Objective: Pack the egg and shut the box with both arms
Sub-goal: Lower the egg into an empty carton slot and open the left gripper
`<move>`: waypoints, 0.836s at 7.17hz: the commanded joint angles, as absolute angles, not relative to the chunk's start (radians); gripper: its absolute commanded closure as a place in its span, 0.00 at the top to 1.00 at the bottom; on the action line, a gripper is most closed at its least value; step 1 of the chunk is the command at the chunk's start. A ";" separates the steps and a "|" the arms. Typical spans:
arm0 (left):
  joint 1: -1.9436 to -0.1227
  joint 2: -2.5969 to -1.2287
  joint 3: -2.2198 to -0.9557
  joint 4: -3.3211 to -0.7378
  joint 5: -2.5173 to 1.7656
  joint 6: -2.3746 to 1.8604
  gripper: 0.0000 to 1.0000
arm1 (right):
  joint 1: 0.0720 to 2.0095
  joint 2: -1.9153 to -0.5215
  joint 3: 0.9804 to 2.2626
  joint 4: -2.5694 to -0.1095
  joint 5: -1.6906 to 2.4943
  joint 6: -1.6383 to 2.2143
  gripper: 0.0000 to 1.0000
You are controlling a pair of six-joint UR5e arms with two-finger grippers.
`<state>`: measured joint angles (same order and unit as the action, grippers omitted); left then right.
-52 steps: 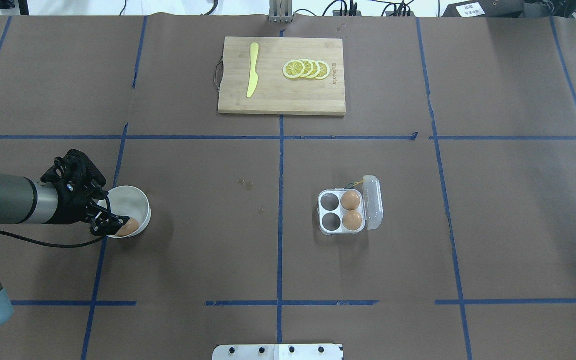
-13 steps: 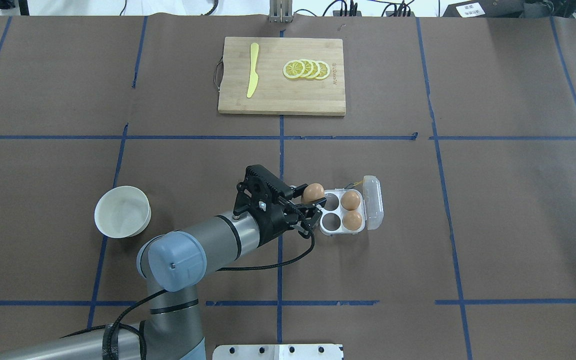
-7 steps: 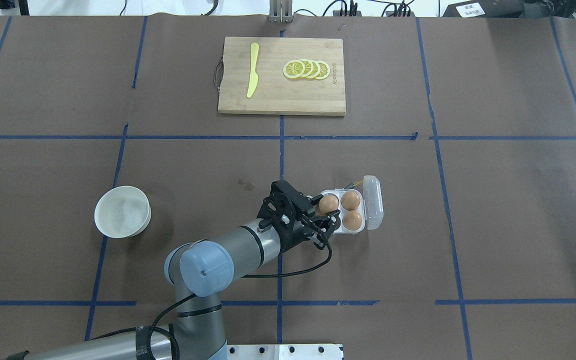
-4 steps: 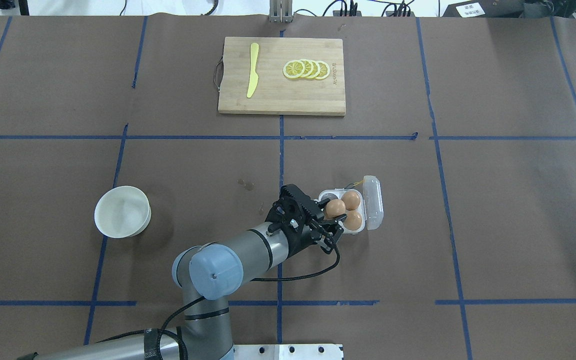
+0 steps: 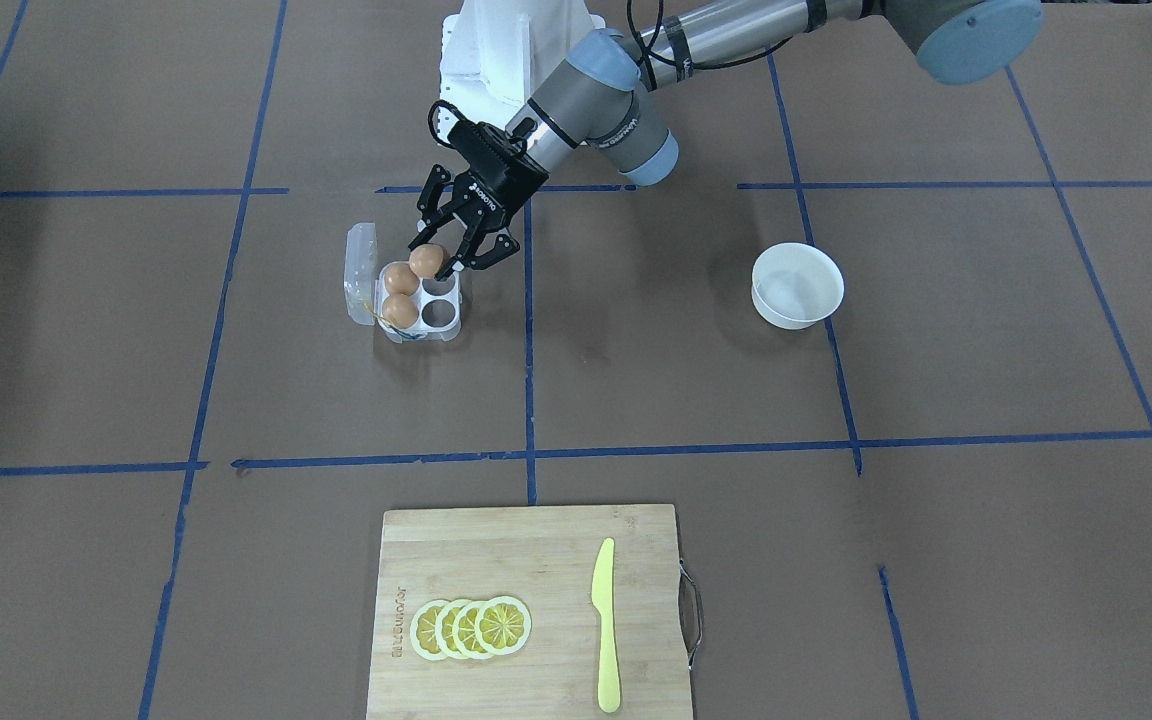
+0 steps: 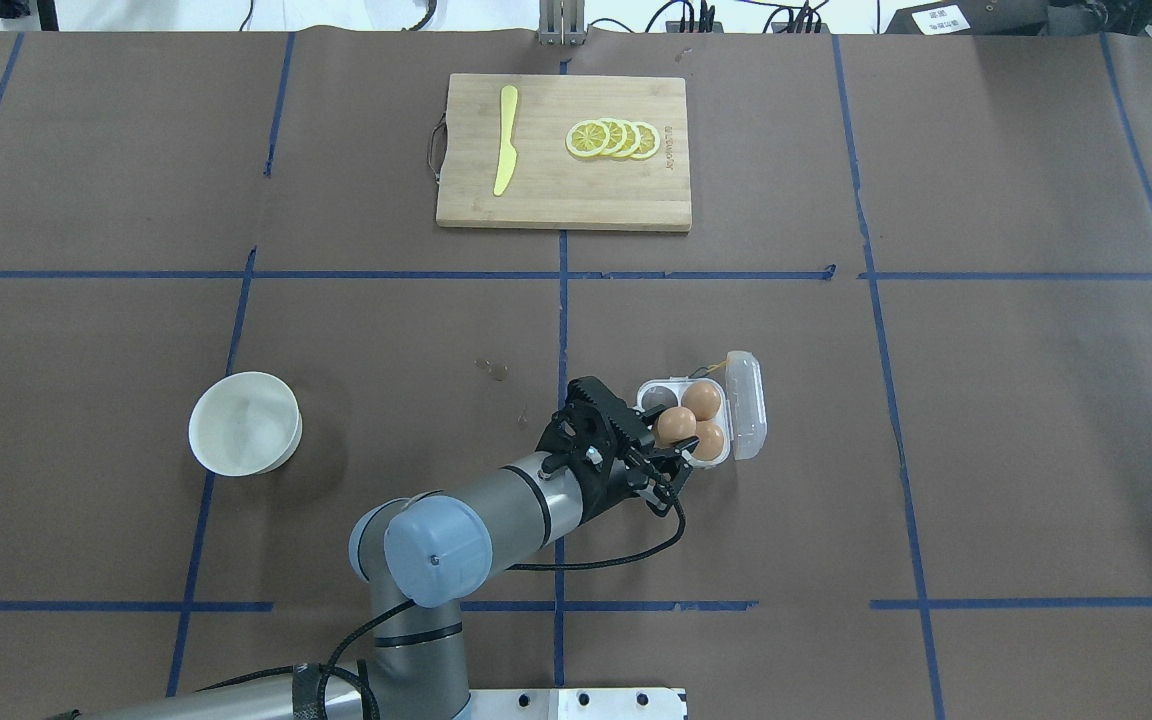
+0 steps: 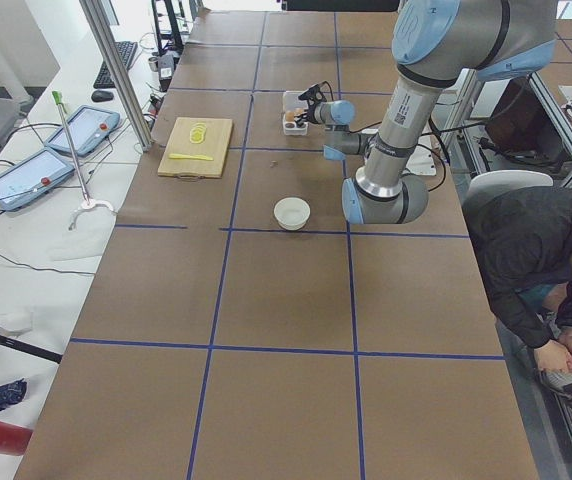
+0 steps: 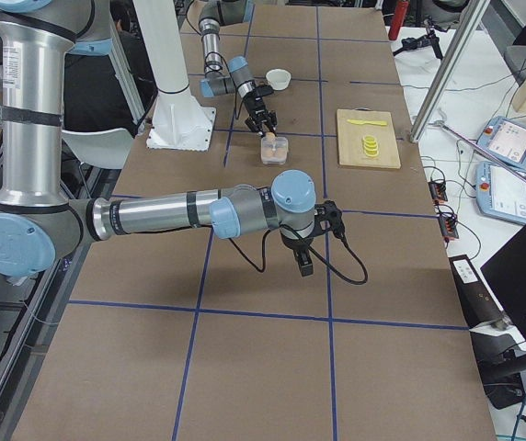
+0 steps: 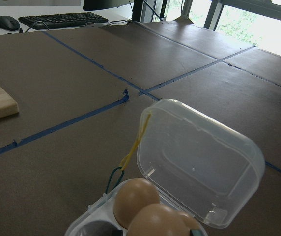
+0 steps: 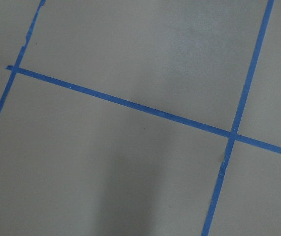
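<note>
Now, the left tool [image 5: 433, 258] hangs over the box [image 6: 648, 455], its two black fingers pinched on either side of the egg [image 6: 676, 423].
- Held egg: just above the box's left column, near the robot-side cell. From overhead its outline is almost round, so the long axis runs near vertical; which end is up I cannot tell. Whether it touches the tray I cannot tell either.
- Egg count: three, all alike. One is in the tool and two packed eggs [image 5: 399, 295] fill the right column. The two cells of the left column show empty in the front-facing view.
- Box lid [image 9: 199, 167]: open, hinged on the right side, standing up and leaning away from the cells. One yellow string [image 9: 135, 145] runs from its far corner.
- Right tool [image 8: 302, 265]: raised over bare surface [image 10: 130, 172], well apart from the box and seen only from the side. Its fingers are wide open.
- Others, one of each: white bowl [image 6: 244, 437] well to the left; wooden cutting board [image 6: 636, 200] on the far side; yellow knife [image 6: 505, 140], its length running along the board's short side.
- Lemon slices [image 6: 614, 139]: four, overlapping in a row.
- Writing: a mark along the board's edge and white lettering on the left tool's body, both too small to read.
</note>
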<state>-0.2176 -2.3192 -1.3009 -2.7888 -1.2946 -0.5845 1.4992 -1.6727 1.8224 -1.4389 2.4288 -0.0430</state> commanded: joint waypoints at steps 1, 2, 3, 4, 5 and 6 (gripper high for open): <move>-0.216 -2.324 -1.295 -2.789 -1.295 -0.584 0.50 | 1.500 -1.672 1.822 -1.439 2.428 -0.043 1.00; -0.216 -2.327 -1.292 -2.789 -1.295 -0.584 0.54 | 1.500 -1.674 1.822 -1.439 2.428 -0.043 1.00; -0.216 -2.327 -1.292 -2.789 -1.295 -0.584 0.57 | 1.500 -1.674 1.822 -1.439 2.428 -0.043 1.00; -0.216 -2.327 -1.293 -2.789 -1.295 -0.584 0.58 | 1.500 -1.674 1.822 -1.439 2.428 -0.043 1.00; -0.216 -2.327 -1.292 -2.789 -1.295 -0.584 0.58 | 1.500 -1.674 1.822 -1.439 2.428 -0.043 1.00; -0.216 -2.327 -1.292 -2.789 -1.295 -0.584 0.58 | 1.500 -1.674 1.822 -1.439 2.428 -0.043 1.00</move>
<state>-0.2163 -2.3269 -1.2921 -2.7888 -1.2947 -0.5844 1.5002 -1.6735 1.8224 -1.4389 2.4283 -0.0430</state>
